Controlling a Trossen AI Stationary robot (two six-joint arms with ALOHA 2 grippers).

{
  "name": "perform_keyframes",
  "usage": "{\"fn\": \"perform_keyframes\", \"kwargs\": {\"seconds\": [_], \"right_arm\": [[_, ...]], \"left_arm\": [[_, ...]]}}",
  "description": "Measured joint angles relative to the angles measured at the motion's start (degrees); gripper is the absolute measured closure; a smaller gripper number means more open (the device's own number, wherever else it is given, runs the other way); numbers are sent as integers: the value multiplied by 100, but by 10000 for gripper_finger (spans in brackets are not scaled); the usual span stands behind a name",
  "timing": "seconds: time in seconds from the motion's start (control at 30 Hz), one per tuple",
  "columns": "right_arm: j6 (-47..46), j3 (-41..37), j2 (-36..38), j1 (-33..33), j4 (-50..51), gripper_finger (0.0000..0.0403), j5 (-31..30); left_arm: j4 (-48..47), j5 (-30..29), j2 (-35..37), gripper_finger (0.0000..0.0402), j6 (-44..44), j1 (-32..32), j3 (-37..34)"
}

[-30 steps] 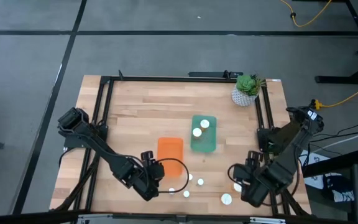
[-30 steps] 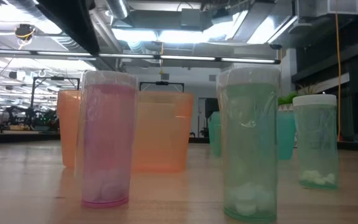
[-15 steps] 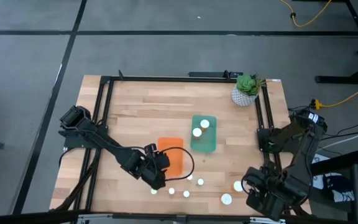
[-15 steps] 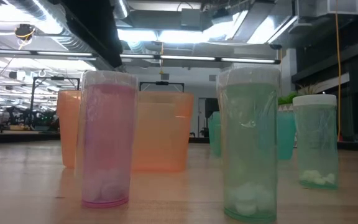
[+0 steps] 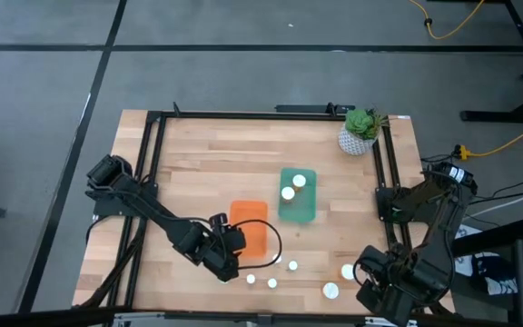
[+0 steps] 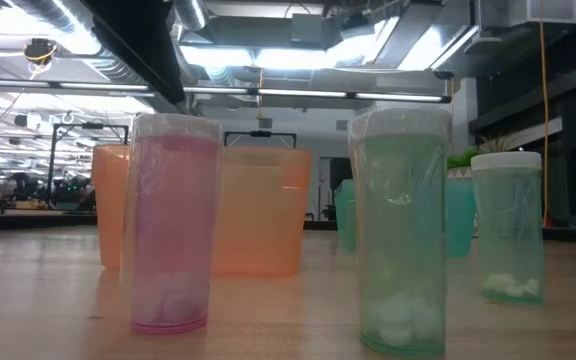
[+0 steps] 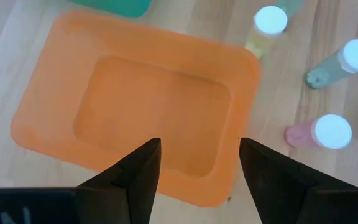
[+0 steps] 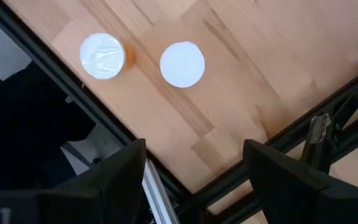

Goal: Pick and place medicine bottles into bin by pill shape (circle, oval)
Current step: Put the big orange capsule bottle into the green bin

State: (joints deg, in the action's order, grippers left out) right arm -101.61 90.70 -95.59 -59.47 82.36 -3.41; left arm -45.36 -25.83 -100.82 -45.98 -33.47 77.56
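Bright, even light falls from ceiling lamps (image 6: 268, 55), which glare white in the low view. The wooden table (image 5: 207, 173) shows only soft, faint shadows. 2 near bottles (image 6: 171, 222) look slightly soft. White caps (image 8: 182, 63) below the right gripper (image 8: 194, 163) blow out.

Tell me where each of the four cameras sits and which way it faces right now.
High: overhead, straight down on the table, both arms visible.
Low: table height, level across bottles toward the room; part of the left arm visible at upper left.
Left wrist: above the orange bin, left gripper open.
Right wrist: over the table's edge and two bottle caps, right gripper open.
Shared: the orange bin appears in the high, low and left wrist views.
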Motion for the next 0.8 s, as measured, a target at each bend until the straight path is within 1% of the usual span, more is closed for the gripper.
{"fn": "perform_keyframes", "kwargs": {"seconds": [0.17, 0.33, 0.5, 0.63, 0.8], "right_arm": [[-14, 0, -77, 3, 46, 131, 3], [118, 0, -361, -31, 305, 131, 1], [270, 0, -592, -144, 265, 131, 24], [69, 0, -730, -208, 61, 131, 319], [61, 0, -864, -238, -275, 131, 318]], "left_arm": [[0, 1, 0, 190, 2, 0, 0], [0, -1, 0, 190, 2, 2, 0], [-2, -1, 0, 190, 2, 2, 0], [-2, -1, 0, 190, 4, 2, 0], [-2, -1, 0, 190, 4, 0, 0]]}}
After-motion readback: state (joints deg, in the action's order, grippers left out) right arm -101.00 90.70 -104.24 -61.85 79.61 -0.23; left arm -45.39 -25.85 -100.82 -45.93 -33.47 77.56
